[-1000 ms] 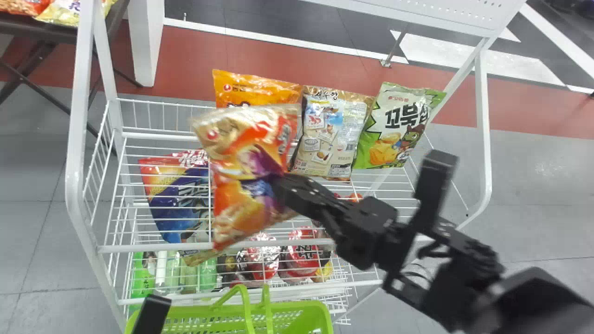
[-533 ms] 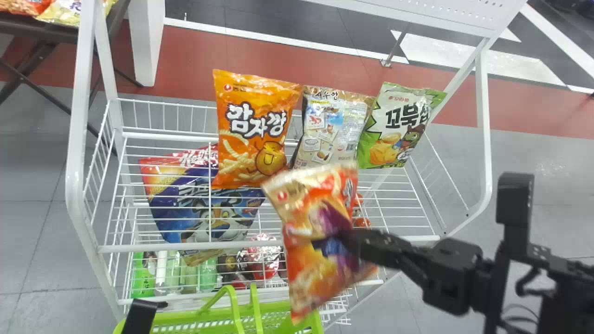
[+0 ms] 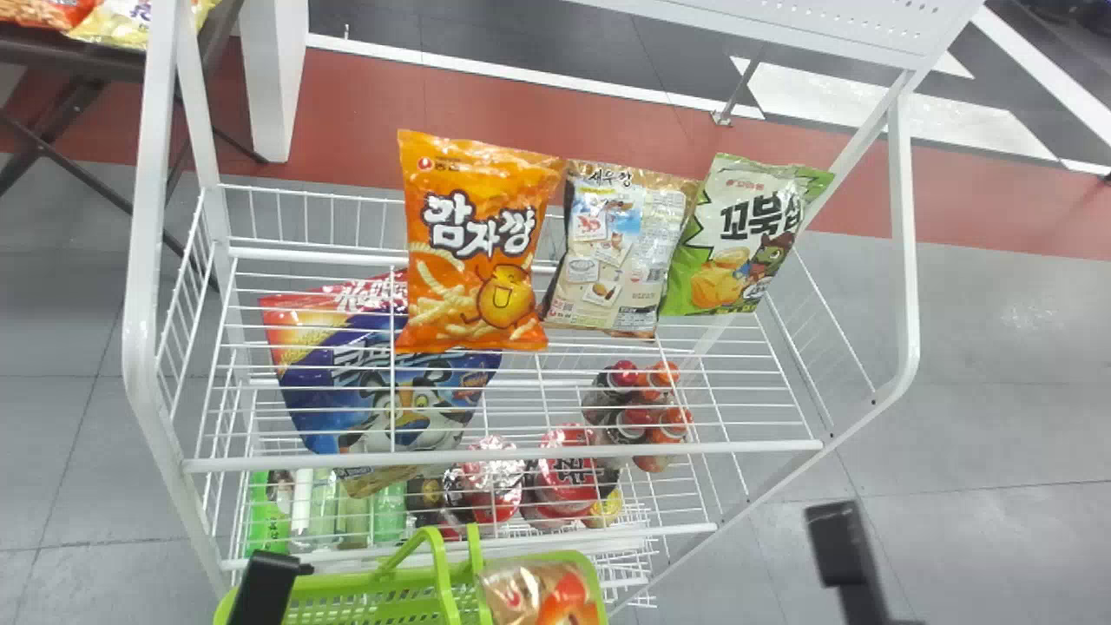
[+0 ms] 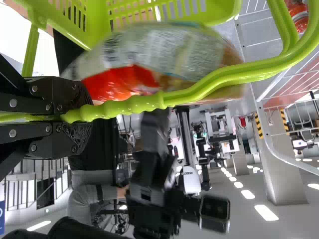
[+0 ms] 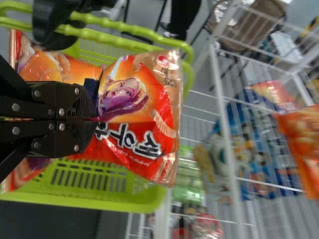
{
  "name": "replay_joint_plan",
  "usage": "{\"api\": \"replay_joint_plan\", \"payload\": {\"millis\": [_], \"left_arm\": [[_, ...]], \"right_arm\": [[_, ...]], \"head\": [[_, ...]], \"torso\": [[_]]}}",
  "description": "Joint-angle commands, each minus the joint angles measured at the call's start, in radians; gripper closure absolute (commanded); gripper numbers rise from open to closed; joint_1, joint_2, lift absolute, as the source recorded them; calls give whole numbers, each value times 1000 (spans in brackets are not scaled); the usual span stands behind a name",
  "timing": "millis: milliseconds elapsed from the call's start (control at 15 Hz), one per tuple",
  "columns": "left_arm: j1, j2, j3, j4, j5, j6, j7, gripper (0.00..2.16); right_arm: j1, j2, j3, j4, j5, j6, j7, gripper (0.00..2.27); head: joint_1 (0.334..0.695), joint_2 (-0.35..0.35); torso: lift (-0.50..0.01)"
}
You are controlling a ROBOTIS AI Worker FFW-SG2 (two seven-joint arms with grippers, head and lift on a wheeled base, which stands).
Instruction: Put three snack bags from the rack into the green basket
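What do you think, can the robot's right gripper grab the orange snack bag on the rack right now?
Probably not: the right gripper is busy pinching the red snack bag at the green basket. If it let go, maybe, since nothing covers the front of the orange snack bag.

You have three snack bags (image 3: 477, 234) side by side along the rack's far edge, and another bag (image 3: 540, 597) at the mouth of the green basket (image 3: 347, 599) by its near edge.
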State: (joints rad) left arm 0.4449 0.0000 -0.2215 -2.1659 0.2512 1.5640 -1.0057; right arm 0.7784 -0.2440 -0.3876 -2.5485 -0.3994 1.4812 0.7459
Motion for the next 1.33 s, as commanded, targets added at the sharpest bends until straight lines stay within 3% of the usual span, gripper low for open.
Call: {"api": "replay_joint_plan", "payload": {"millis": [0,267,667,733,800,933,1067,1267], "left_arm": [[0,-3,-4,-5,-1,7,-2,1332],[0,-3,-13,-14,-1,7,-1,1332],[0,-3,-21,-17,-4,7,-1,1332],[0,-3,-22,-17,-6,7,-1,1332],[0,-3,-22,-17,-7,7,-1,1328],[0,-3,-18,-17,-7,7,-1,1332],[0,-3,-15,-15,-9,7,-1,1332],[0,-3,-19,-15,-10,7,1,1332]], "right_arm": [[-1,-17,118,85,51,-101,-17,2243],[-88,-47,288,263,148,-209,-77,2243],[-229,-47,504,478,226,-371,-168,2233],[-251,-47,535,499,237,-362,-184,2111],[-272,-47,553,511,243,-301,-188,1777],[-260,-67,546,444,243,-224,-184,-2],[-189,-67,457,313,238,-230,-175,-2],[-157,-66,297,182,146,-132,-126,90]], "head": [[695,-350],[695,-350],[695,-350],[695,-350],[695,-350],[695,-350],[695,-350],[695,-350]], "torso": [[0],[0],[0],[0],[0],[0],[0],[0]]}}
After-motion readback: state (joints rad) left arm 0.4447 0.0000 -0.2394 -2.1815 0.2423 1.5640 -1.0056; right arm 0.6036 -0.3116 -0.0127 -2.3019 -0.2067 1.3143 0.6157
